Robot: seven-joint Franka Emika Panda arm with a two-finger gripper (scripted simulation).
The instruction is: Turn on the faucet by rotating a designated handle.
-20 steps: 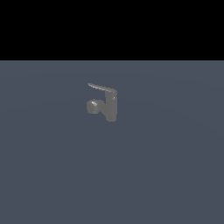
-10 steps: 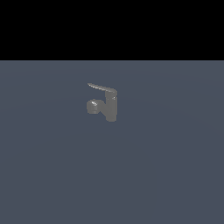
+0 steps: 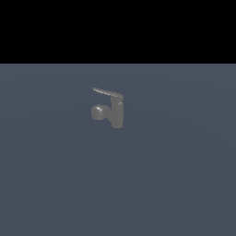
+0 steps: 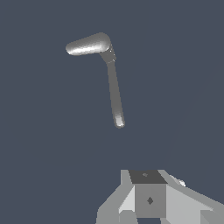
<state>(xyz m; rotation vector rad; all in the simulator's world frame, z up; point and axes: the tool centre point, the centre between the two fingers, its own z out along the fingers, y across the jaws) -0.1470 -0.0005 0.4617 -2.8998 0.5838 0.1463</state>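
The faucet [image 3: 116,112] is a small dull-grey tap standing upright on the dark floor, a little to the exterior view's left of centre. Its thin handle [image 3: 107,92] runs from the top towards the exterior view's left, above the stubby round spout [image 3: 97,112]. In the wrist view the thin handle [image 4: 114,94] and the stubby spout [image 4: 87,44] meet at an angle. Part of my gripper [image 4: 148,199] shows in the wrist view, apart from the handle's tip. Its fingers are not clear. My arm is out of the exterior view.
The faucet stands on a plain dark blue-grey floor [image 3: 175,184]. A black band fills the upper part of the exterior view. Nothing else shows.
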